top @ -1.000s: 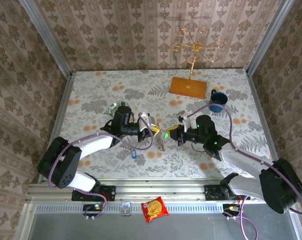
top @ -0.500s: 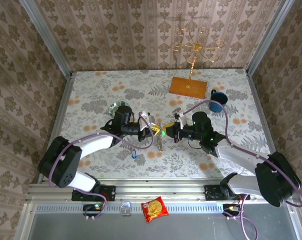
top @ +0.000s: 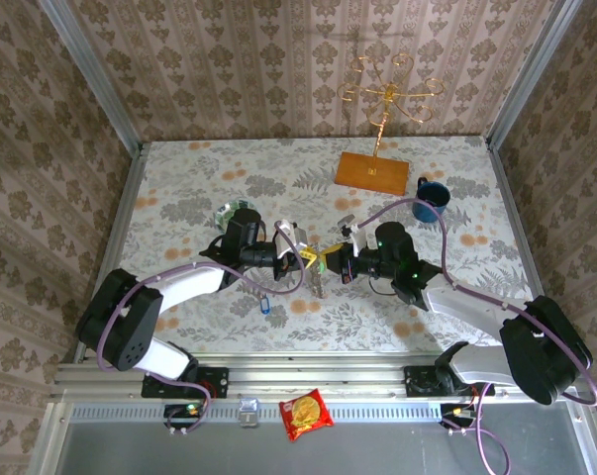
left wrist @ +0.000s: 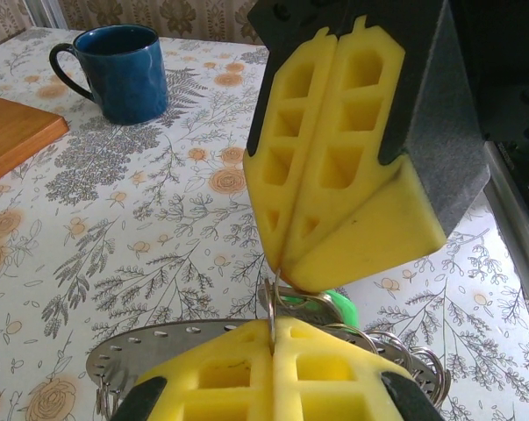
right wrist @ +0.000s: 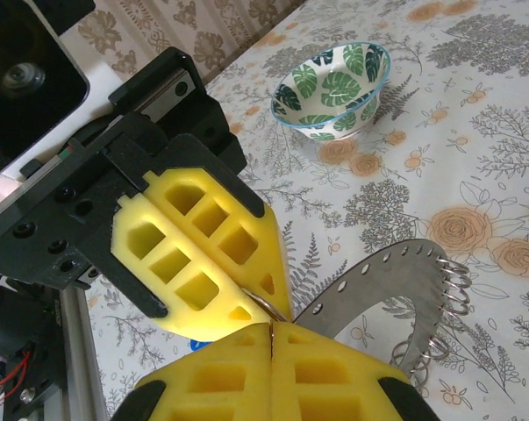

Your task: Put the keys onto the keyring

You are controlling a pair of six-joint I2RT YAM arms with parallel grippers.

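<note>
Right hand [left wrist: 286, 263], closed on green key [left wrist: 339, 309], had advanced to meet left hand [left wrist: 273, 338], clamped on keyring [left wrist: 132, 360]; threading judged imminent

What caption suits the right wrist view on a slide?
The right gripper and left gripper meet tip to tip, pinching a small loop beside the keyring; bowl behind.

Keyring [right wrist: 369, 279]: flat grey perforated band, wire loops on rim, tilted. Green-headed key [left wrist: 341, 307] just beside it; blue-headed key [top: 265, 306] lies well apart
</note>
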